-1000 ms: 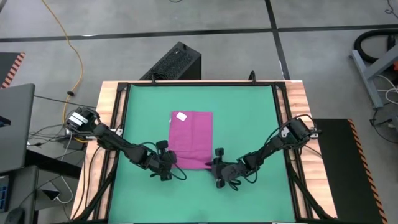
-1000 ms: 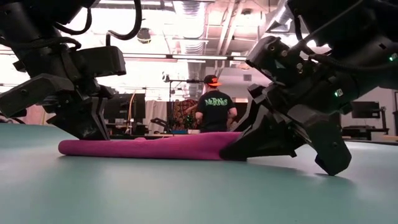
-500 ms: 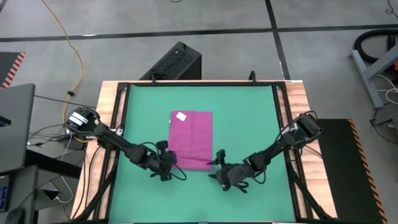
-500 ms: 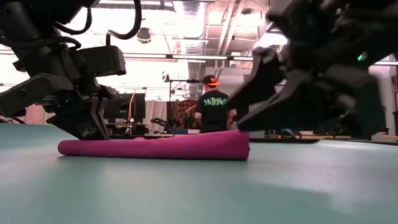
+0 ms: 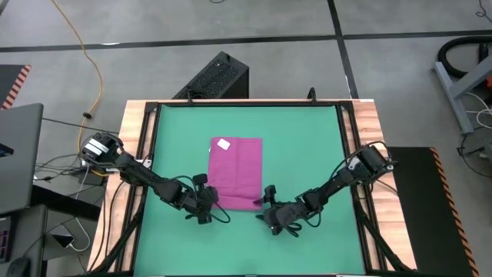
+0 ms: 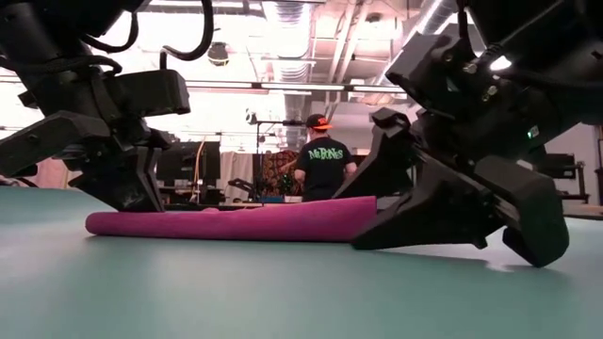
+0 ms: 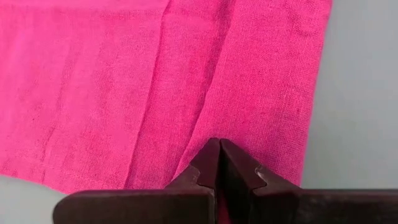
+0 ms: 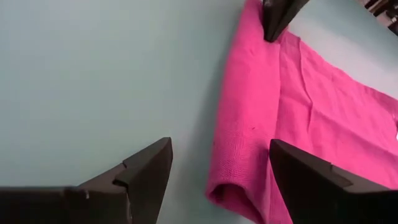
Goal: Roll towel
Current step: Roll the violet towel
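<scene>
The magenta towel (image 5: 237, 172) lies flat on the green mat (image 5: 307, 138), roughly mid-table, its small white tag (image 5: 224, 144) at the far edge. Only the near edge has been turned over — from table height it reads as one low, thick fold (image 6: 226, 224) running the towel's width, not yet a roll.

The left gripper (image 5: 207, 201) sits at the near left corner of the towel, its fingers pressed together on the folded cloth; in the left wrist view the two tips (image 7: 219, 163) meet over the pink fabric, pinching that corner. The right gripper (image 5: 269, 206) is at the near right corner with its fingers spread wide, one finger (image 8: 134, 180) on the mat side and the other over the towel's edge, gripping nothing.

By my reading the rolling has barely started: one turn at most is formed, and nearly the whole length toward the tag is left to wind up.
</scene>
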Controlling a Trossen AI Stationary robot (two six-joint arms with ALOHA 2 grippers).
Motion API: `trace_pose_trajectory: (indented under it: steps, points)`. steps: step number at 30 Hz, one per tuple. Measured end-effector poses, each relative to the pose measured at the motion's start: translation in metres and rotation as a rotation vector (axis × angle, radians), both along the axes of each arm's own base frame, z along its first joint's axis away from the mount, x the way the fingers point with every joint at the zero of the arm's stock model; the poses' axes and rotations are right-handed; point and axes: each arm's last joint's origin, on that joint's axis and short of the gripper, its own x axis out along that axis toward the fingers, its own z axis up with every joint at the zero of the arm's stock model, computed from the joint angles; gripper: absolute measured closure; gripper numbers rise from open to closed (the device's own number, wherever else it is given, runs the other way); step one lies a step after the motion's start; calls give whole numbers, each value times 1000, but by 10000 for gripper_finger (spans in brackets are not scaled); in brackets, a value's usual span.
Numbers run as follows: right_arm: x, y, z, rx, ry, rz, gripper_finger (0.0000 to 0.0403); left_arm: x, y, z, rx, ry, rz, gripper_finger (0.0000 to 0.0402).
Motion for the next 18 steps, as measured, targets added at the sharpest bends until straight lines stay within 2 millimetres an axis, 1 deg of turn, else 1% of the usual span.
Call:
trace_pose_trajectory:
  steps: [4,8,13,18]
  points:
    - [0,-3,-5,1,12,-49,127,0,0,0,0,0,0,401]
    - [-1,-7,-9,27,37,-110,162,0,0,0,0,-1,0,401]
    - [-1,-10,-10,62,40,-148,230,0,0,0,1,-1,1,401]
    - [-2,-11,-11,92,41,-178,320,1,0,1,0,-8,-7,401]
